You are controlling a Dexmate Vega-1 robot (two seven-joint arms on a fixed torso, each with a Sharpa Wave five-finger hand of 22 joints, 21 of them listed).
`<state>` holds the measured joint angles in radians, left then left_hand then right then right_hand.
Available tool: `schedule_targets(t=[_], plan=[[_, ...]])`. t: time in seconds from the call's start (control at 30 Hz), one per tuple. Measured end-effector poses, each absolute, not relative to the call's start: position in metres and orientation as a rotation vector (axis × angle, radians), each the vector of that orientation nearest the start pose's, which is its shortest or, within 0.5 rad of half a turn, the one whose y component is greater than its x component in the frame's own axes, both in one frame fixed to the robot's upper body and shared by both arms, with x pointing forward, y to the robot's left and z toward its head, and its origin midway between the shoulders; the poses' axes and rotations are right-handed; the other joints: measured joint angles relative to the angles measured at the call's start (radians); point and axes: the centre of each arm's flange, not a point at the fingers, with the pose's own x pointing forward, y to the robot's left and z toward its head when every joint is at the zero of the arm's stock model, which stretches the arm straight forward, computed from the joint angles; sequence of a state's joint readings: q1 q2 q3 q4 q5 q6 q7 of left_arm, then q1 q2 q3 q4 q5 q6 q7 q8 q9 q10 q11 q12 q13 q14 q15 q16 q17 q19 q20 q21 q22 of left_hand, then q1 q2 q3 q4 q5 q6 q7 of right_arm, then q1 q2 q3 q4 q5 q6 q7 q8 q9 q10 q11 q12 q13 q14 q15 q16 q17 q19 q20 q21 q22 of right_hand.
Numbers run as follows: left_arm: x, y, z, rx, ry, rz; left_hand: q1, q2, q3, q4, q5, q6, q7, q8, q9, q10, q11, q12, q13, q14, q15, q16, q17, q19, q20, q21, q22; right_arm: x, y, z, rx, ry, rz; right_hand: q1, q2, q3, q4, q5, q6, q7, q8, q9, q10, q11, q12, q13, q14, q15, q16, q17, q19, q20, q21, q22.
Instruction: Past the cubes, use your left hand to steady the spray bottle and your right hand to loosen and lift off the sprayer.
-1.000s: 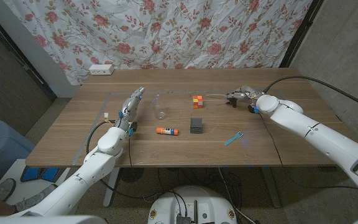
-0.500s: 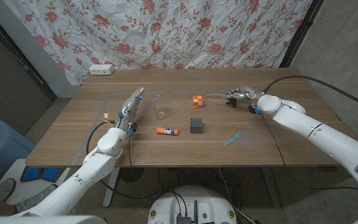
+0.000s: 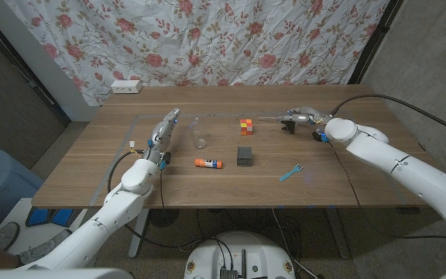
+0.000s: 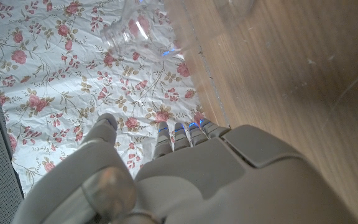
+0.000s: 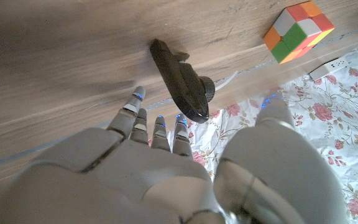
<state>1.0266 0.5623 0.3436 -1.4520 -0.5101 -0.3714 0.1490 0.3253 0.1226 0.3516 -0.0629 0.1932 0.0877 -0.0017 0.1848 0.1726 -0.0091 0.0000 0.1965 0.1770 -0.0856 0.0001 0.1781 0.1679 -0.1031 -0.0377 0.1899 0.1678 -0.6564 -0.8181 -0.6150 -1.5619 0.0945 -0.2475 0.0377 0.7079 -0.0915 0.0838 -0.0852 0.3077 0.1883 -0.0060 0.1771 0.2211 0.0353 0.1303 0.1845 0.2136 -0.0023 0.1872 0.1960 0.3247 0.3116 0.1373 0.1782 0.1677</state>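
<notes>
Spray bottle (image 3: 199, 132), clear plastic, stands at mid-table just right of the left hand (image 3: 165, 129), which stands beside it with fingers straight, holding nothing. Its black sprayer (image 5: 180, 81) lies on the wood at the far right, off the bottle, just beyond the fingertips of the right hand (image 3: 302, 118), whose fingers are spread and empty. A multicoloured puzzle cube (image 3: 245, 126) sits between bottle and sprayer, a dark cube (image 3: 245, 156) nearer.
</notes>
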Motion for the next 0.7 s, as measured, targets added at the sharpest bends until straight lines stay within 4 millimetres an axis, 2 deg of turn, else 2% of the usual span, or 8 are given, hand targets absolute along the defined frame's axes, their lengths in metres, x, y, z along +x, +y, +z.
schedule_targets(t=[0.03, 0.1, 0.13, 0.2, 0.23, 0.4, 0.57, 0.7], plan=[[0.610, 0.296, -0.072, 0.045, -0.639, -0.087, 0.000, 0.000, 0.000, 0.000, 0.000, 0.000, 0.000, 0.000, 0.000, 0.000, 0.000, 0.000, 0.000, 0.000, 0.000, 0.000, 0.000, 0.000, 0.000, 0.000, 0.000, 0.652, -0.296, 0.013, -0.900, -0.314, 0.112, -0.009, -0.009, -0.004, 0.004, 0.000, -0.003, -0.003, 0.000, -0.002, -0.004, -0.004, 0.000, 0.000, -0.007, -0.007, 0.000, 0.000, -0.004, -0.004, 0.000, 0.000], [0.610, 0.296, -0.071, 0.044, -0.641, -0.088, 0.000, 0.000, 0.000, 0.000, 0.000, 0.000, 0.000, 0.000, 0.000, 0.000, 0.000, 0.000, 0.000, 0.000, 0.000, 0.000, 0.000, 0.000, 0.000, 0.000, 0.000, 0.651, -0.296, 0.015, -0.883, -0.343, 0.119, -0.023, 0.003, -0.011, 0.011, 0.001, -0.013, -0.013, 0.000, -0.007, -0.003, -0.004, 0.004, -0.002, -0.018, -0.018, 0.000, 0.000, -0.016, -0.016, 0.000, 0.000], [0.610, 0.296, -0.071, 0.044, -0.641, -0.088, -0.002, 0.002, 0.000, 0.000, 0.000, 0.000, 0.000, 0.000, 0.000, 0.000, 0.000, 0.000, 0.000, 0.000, 0.000, 0.000, 0.000, 0.000, 0.000, 0.000, 0.000, 0.651, -0.299, 0.014, -0.877, -0.345, 0.116, -0.035, -0.008, -0.015, 0.015, 0.006, -0.018, -0.018, 0.000, -0.011, -0.001, -0.007, 0.004, -0.004, -0.024, -0.025, 0.000, -0.002, -0.022, -0.023, 0.000, 0.000], [0.609, 0.296, -0.071, 0.043, -0.642, -0.088, -0.004, 0.004, 0.000, 0.000, 0.000, 0.000, 0.000, 0.000, 0.000, 0.000, 0.000, 0.000, 0.000, 0.000, 0.000, 0.000, 0.000, 0.000, 0.000, 0.000, 0.000, 0.651, -0.304, 0.011, -0.868, -0.341, 0.109, -0.044, 0.001, -0.019, 0.019, 0.010, -0.025, -0.025, 0.000, -0.016, 0.002, -0.024, 0.008, -0.006, -0.023, -0.045, 0.000, -0.006, -0.023, -0.038, 0.000, 0.000], [0.609, 0.296, -0.071, 0.042, -0.643, -0.088, -0.004, 0.004, 0.000, 0.000, 0.000, 0.000, 0.000, 0.000, 0.000, 0.000, 0.000, 0.000, 0.000, 0.000, 0.000, 0.000, 0.000, 0.000, 0.000, 0.000, 0.000, 0.650, -0.304, 0.012, -0.849, -0.365, 0.115, -0.053, -0.008, -0.022, 0.022, 0.011, -0.025, -0.025, 0.000, -0.017, 0.006, -0.028, 0.008, -0.008, -0.026, -0.055, 0.000, -0.008, -0.023, -0.045, 0.000, 0.000], [0.608, 0.294, -0.070, 0.041, -0.650, -0.088, -0.004, 0.004, 0.000, 0.000, 0.000, 0.004, 0.004, 0.000, 0.000, 0.003, -0.003, 0.000, 0.000, 0.000, 0.000, 0.000, 0.000, 0.004, 0.004, 0.000, 0.000, 0.649, -0.308, 0.013, -0.794, -0.412, 0.123, -0.078, -0.007, -0.033, 0.033, 0.015, -0.028, -0.054, 0.004, -0.026, 0.022, -0.065, 0.012, -0.014, -0.021, -0.093, 0.000, -0.021, -0.026, -0.077, 0.000, -0.004], [0.607, 0.294, -0.069, 0.042, -0.656, -0.087, -0.009, 0.009, 0.004, -0.004, 0.000, 0.004, 0.004, 0.000, 0.000, 0.005, -0.005, 0.000, 0.000, 0.000, 0.000, 0.000, 0.000, 0.004, 0.004, 0.000, 0.000, 0.651, -0.313, 0.010, -0.733, -0.450, 0.127, -0.110, 0.001, -0.046, 0.047, 0.015, -0.033, -0.059, 0.005, -0.031, 0.030, -0.084, 0.012, -0.019, -0.008, -0.116, 0.004, -0.028, -0.026, -0.092, 0.000, -0.005], [0.608, 0.294, -0.065, 0.042, -0.669, -0.092, -0.013, 0.013, 0.005, -0.005, 0.000, 0.005, 0.005, 0.000, 0.000, 0.011, 0.000, 0.000, 0.000, 0.002, -0.001, 0.000, 0.000, 0.004, 0.004, 0.000, 0.000, 0.651, -0.315, 0.008, -0.697, -0.468, 0.126, -0.129, 0.010, -0.053, 0.054, 0.015, -0.039, -0.064, 0.005, -0.035, 0.036, -0.101, 0.013, -0.023, 0.003, -0.127, 0.004, -0.033, -0.024, -0.093, 0.000, -0.005]])
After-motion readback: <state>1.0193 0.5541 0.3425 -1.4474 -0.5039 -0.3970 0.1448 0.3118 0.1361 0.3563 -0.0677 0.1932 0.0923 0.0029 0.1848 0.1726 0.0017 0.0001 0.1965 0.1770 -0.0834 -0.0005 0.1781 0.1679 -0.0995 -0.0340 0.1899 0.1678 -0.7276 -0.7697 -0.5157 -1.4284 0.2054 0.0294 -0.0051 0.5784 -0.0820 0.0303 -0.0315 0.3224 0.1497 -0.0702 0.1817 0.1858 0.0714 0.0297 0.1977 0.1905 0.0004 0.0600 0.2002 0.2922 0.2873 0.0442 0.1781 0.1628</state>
